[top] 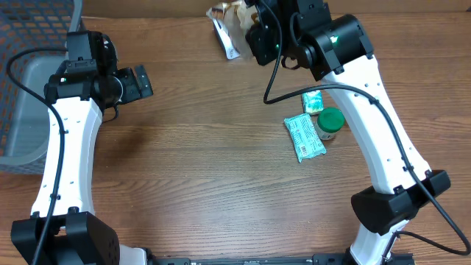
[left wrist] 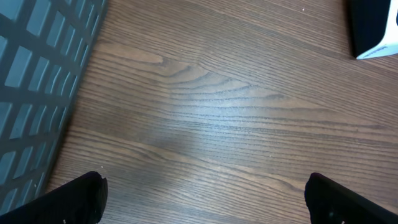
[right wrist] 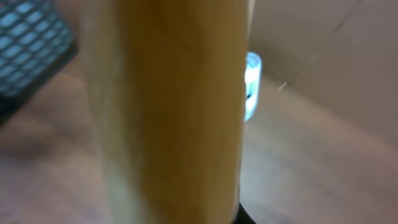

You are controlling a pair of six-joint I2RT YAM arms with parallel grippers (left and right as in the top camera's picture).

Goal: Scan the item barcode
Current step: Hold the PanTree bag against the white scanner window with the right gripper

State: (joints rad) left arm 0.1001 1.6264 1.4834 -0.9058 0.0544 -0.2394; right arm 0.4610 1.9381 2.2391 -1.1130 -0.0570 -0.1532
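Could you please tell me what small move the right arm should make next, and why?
Probably a slight wrist turn of the right claw, with it shut on the snack bag. The bag is held at the far edge of the table and fills the right wrist view as a tan blur, no barcode showing. The left claw is open and empty.

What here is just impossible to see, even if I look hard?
- Barcode on the bag: too small overhead; the right wrist view is a close blur of it.
- Right gripper fingers: hidden by its own body overhead, by the bag in its wrist view.
- Dark object, left wrist view: cut off by the top-right corner.
- Print on the green packet and jar: too small overhead.
- Basket: cut off by the left edge overhead.
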